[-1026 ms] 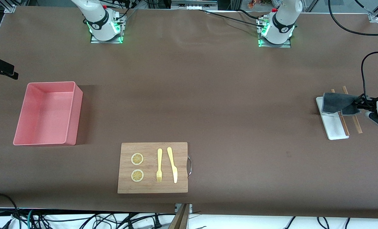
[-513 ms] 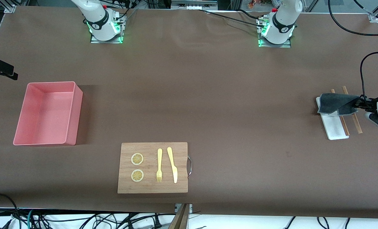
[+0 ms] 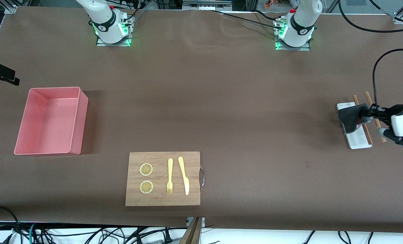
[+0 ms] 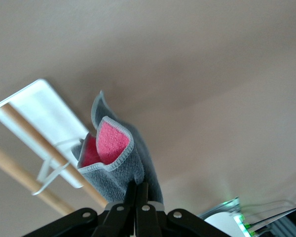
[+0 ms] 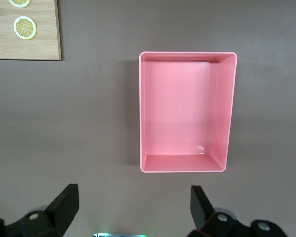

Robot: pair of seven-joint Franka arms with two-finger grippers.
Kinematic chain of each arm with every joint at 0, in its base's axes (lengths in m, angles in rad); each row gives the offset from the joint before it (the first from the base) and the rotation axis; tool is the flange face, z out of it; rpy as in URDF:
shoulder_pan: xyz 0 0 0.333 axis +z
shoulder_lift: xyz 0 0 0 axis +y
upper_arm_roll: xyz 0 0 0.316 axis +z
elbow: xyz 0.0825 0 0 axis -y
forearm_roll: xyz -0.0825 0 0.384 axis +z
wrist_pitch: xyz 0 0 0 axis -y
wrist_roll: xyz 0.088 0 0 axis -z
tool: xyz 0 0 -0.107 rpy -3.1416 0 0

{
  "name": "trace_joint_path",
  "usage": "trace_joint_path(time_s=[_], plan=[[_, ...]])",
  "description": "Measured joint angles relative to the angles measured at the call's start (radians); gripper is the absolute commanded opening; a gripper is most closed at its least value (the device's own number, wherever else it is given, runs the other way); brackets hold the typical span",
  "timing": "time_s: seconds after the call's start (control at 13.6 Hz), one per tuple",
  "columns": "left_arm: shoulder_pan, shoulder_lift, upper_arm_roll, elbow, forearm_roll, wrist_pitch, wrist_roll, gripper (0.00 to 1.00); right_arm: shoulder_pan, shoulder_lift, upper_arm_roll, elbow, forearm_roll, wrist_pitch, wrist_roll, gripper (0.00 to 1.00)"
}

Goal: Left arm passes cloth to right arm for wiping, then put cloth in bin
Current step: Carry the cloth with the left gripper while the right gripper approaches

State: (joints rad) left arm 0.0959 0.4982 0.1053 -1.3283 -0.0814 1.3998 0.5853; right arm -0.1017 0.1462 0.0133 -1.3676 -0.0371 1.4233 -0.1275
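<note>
- My left tool hangs over the white oblong tray at the left arm's end of the counter, its fingers pinched together on the cloth.
- The cloth droops from that tool in a crumpled fold, clear of the counter; in my left wrist view its outer face is dark grey and the inner face shows pink where the fold opens.
- Under the cloth lies the tray, and two wooden sticks lie just beside my left tool, one across the tray's edge, the other on the counter next to it.
- My right tool hangs high over the counter at the right arm's end, its fingers spread wide with nothing between them; this arm waits.
- The pink bin sits on the counter below my right tool, open side up, nothing in it.
- A wooden cutting board with a metal handle lies between my two tools, closer to the bin than to the tray, nearer to the front camera than both.
- On the board are two lemon slices, a yellow fork and a yellow knife, side by side and apart.
</note>
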Motion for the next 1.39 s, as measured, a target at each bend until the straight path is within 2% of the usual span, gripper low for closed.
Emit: trace_joint_path(time_s=[0.29,0.59,0.88,1.1,1.39], plan=[[-0.138,0.000,-0.004,0.020,-0.136,-0.010,-0.261,0.00,0.004,0.040,0.001,-0.007,0.004,0.013,0.000,1.00],[-0.328,0.001,-0.005,0.040,-0.356,-0.008,-0.671,0.00,0.003,0.126,-0.001,-0.019,0.039,0.029,0.002,1.00],[-0.468,0.012,-0.004,0.140,-0.589,0.040,-1.033,0.00,0.057,0.182,0.002,-0.019,0.171,0.079,0.176,1.00],[-0.550,0.032,-0.004,0.158,-0.737,0.210,-1.197,0.00,0.099,0.208,0.004,-0.019,0.266,0.127,0.318,1.00],[-0.697,0.096,-0.005,0.158,-0.872,0.474,-1.342,0.00,0.204,0.232,0.008,-0.019,0.378,0.204,0.624,1.00]])
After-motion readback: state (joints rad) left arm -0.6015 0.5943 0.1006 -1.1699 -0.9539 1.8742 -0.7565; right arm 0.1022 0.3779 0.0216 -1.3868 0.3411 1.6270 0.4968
